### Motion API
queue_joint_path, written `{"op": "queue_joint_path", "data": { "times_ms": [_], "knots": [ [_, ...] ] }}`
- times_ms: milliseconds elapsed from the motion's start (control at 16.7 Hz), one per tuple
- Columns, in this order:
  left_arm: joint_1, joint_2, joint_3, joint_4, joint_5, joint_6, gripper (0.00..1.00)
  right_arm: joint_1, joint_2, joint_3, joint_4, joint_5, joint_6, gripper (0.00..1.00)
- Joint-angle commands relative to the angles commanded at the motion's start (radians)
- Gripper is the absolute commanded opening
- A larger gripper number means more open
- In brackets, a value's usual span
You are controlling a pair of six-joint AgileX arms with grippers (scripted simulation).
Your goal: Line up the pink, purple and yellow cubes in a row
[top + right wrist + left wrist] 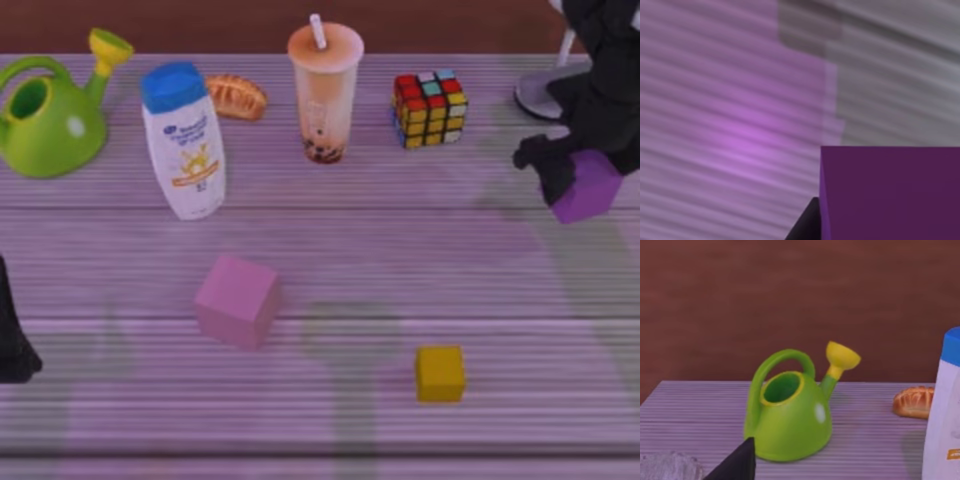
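Up at the right edge of the top view, our right gripper (572,172) is clamped on the mid-sized violet cube (590,188), which shows just below the black arm; whether it rests on the striped lilac tabletop (400,300) or hangs over it we cannot tell. From the right wrist view that violet cube (890,192) fills the lower right of the frame, with a dark finger (807,225) against its side and the tabletop (730,125) behind. The large pale pink cube (238,299) sits left of centre in the top view, turned slightly askew, and the small mustard-yellow cube (440,373) lies lower and to the right of it, well apart. All three blocks are far from forming a row. Along the upper part of the frame stand a green plastic watering can with a yellow spout (45,110) at far left, a white shampoo bottle with a blue cap (183,140), a golden bread roll (237,96) behind it, a clear cup of bubble tea with a straw (324,92), and a multicoloured gridded puzzle cube (430,108). Our left arm (12,340) is parked at the left edge; its wrist view shows the watering can (787,412), the roll (914,401) and the bottle's side (942,415), and only a dark tip of its gripper, so we cannot tell how its fingers stand.
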Motion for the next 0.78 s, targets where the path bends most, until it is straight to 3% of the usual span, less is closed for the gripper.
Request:
{"op": "queue_joint_path", "data": {
  "times_ms": [180,360,780],
  "knots": [
    [0.0,0.0,0.0,0.0,0.0,0.0,1.0,0.025,-0.008,-0.011,0.002,0.0,0.036,0.0],
    [0.0,0.0,0.0,0.0,0.0,0.0,1.0,0.111,-0.038,-0.048,0.009,0.002,0.161,0.0],
    [0.0,0.0,0.0,0.0,0.0,0.0,1.0,0.428,-0.156,-0.214,0.035,0.004,0.651,0.0]
  ]
}}
